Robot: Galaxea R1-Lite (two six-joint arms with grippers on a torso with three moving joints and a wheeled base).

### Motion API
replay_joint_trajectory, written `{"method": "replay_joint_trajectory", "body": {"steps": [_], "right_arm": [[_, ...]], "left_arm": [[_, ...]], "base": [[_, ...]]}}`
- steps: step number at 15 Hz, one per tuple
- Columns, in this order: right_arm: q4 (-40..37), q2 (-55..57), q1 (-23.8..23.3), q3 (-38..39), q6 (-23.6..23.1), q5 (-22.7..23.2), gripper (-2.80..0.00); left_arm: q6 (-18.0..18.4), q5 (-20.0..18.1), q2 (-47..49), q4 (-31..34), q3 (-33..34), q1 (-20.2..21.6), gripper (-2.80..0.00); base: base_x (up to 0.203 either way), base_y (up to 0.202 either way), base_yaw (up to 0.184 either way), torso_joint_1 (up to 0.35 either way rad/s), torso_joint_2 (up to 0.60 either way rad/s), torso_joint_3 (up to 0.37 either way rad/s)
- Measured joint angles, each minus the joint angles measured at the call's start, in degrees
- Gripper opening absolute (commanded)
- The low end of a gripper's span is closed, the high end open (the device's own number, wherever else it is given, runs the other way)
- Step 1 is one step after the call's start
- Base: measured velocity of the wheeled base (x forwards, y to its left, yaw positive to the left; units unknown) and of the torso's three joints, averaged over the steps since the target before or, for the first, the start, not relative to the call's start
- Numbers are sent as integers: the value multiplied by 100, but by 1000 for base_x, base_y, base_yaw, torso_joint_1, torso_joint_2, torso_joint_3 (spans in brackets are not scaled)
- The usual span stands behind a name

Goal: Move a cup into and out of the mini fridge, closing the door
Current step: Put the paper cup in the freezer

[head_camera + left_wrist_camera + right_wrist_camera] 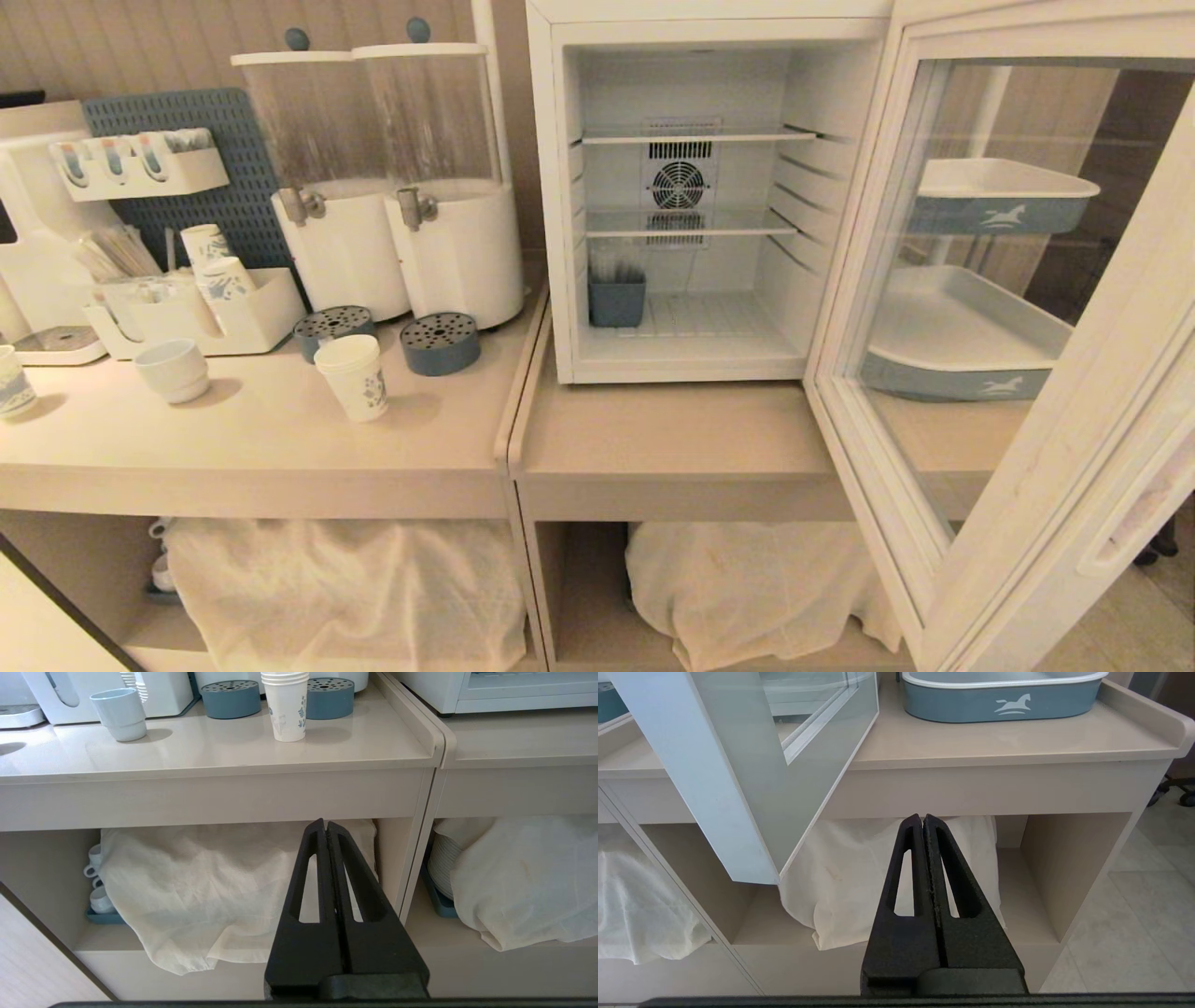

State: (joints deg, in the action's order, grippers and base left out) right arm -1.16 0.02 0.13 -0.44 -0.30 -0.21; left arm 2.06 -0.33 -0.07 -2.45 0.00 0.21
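The cup [353,376], a tall white paper cup with a layered rim and small blue print, stands on the left counter, left of the mini fridge [541,187]. The left wrist view shows the cup [285,707] near the counter's front edge. The fridge is open, and its glass door [1055,485] is swung out toward me on the right. Neither arm shows in the head view. My left gripper [325,822] is shut and empty, low in front of the shelf under the counter. My right gripper [922,816] is also shut and empty, below and beside the door [714,788].
A squat white ceramic cup [174,370] and a short patterned paper cup [11,381] share the left counter with two drink dispensers [392,187] and round blue drip trays [440,343]. A blue container [616,299] sits inside the fridge. Cloth-covered things [345,588] fill the lower shelves.
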Motion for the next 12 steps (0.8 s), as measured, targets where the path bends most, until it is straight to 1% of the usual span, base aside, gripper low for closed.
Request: {"method": "replay_joint_trajectory", "body": {"steps": [5,6,12], "right_arm": [[-7,0,0,0,0,4,-280],[-6,0,0,0,-2,2,-280],[-7,0,0,0,-1,4,-280]], "left_arm": [[0,1,0,2,0,0,-280],[-6,0,0,4,0,0,-280],[-13,4,0,0,0,1,-280]], "base": [[0,0,0,0,0,0],[-93,0,0,2,16,6],[-188,0,-1,4,4,3]]}}
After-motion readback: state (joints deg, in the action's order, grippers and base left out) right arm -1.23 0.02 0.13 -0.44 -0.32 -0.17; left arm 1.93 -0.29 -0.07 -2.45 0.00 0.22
